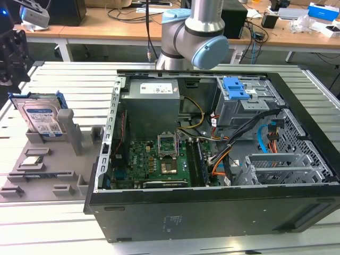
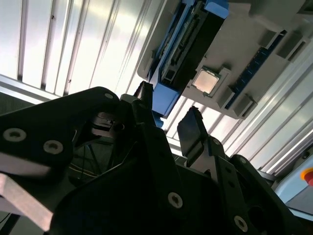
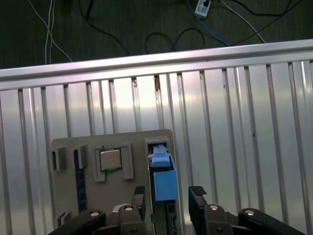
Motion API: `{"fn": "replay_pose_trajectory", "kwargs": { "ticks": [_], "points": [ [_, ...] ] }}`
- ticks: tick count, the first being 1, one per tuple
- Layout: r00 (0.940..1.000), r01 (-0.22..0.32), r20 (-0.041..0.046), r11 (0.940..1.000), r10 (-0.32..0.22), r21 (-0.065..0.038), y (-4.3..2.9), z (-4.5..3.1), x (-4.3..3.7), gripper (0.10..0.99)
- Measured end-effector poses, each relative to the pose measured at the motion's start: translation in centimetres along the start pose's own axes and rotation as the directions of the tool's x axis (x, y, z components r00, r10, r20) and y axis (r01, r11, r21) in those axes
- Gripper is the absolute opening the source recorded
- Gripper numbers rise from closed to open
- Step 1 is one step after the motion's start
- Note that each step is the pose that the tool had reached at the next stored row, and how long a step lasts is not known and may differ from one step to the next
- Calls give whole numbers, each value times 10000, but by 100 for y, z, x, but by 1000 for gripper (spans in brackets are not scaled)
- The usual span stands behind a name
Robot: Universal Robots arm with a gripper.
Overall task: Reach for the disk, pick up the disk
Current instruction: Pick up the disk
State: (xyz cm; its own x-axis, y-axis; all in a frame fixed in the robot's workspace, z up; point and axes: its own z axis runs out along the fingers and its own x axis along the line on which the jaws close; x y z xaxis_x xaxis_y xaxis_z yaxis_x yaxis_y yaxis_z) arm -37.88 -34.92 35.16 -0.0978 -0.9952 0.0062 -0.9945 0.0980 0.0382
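Poised over the table [image 3: 230,122] with the end effector [image 3: 167,196] spread wide, fingers [image 3: 139,195] well apart and closed on nothing. Straight below, in line with the gap between those fingers: the disk [image 3: 163,178], standing on edge in the grey fixture [image 3: 73,147], one blue rail turned up toward the end effector. No touch yet; open air between the fingertips and that upper rail. In the exterior view, blue-and-white label on the disk's broad face, blue rails along the edges, braced upright by the fixture. Just beside the disk, off to one side of the end effector and lower than the fingertips: a small square silver processor chip [image 3: 111,159], lying flat in its own recess of the same fixture. Beneath all of this, ribbed aluminium slats of the table. Well away from the end effector, beyond the fixture: an open computer case [image 1: 212,212], circuit board [image 1: 149,156] exposed, a grey drive cage [image 1: 226,114] with a blue latch [image 1: 236,87] inside. Behind the case, the base of the arm [image 1: 186,32].
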Motion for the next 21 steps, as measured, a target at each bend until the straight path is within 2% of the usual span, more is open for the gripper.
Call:
{"fn": "replay_pose_trajectory", "kwargs": {
  "ticks": [8, 12, 15, 21],
  "points": [
    [10000, 17, -2, 10000, -17, -3, -7, 107, -1, 482],
    [9998, 197, -19, 9998, -197, -1, -13, 150, -2, 482],
    [9990, 441, -45, 9990, -441, 2, -30, 220, -3, 482],
    [9985, 548, -53, 9985, -548, 2, -60, 314, -7, 482]
  ]
}}
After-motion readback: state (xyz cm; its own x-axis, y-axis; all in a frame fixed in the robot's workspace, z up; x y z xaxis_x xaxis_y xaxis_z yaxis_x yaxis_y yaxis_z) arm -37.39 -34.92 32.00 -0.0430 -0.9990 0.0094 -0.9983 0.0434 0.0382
